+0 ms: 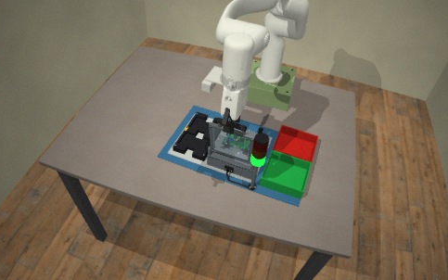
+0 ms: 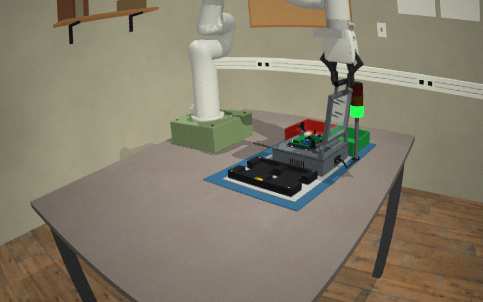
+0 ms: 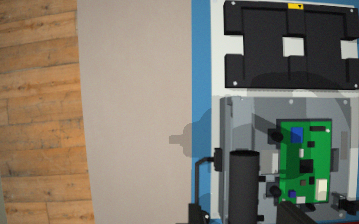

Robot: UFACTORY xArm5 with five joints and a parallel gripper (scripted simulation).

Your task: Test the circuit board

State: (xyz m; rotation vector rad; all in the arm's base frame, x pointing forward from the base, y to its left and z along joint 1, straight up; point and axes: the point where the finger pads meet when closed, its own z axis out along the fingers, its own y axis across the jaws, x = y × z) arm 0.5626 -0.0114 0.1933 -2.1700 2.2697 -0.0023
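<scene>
The green circuit board (image 1: pixel 236 141) lies flat in the grey tester (image 1: pixel 231 153), component side up; it also shows in the wrist view (image 3: pixel 304 160), with its white connector (image 3: pixel 322 186) at the end away from the tray. The tester's lid (image 2: pixel 337 117) stands raised, nearly upright. My gripper (image 2: pixel 343 80) is open right at the lid's top edge, with its fingers on either side of it. The signal light (image 1: pixel 257 159) glows green, as the exterior view (image 2: pixel 356 111) shows too.
The empty black tray (image 1: pixel 195 136) sits left of the tester on the blue mat. The red bin (image 1: pixel 296 141) and green bin (image 1: pixel 287 173) stand right of the signal tower. The arm's green base block (image 1: pixel 272 88) is behind.
</scene>
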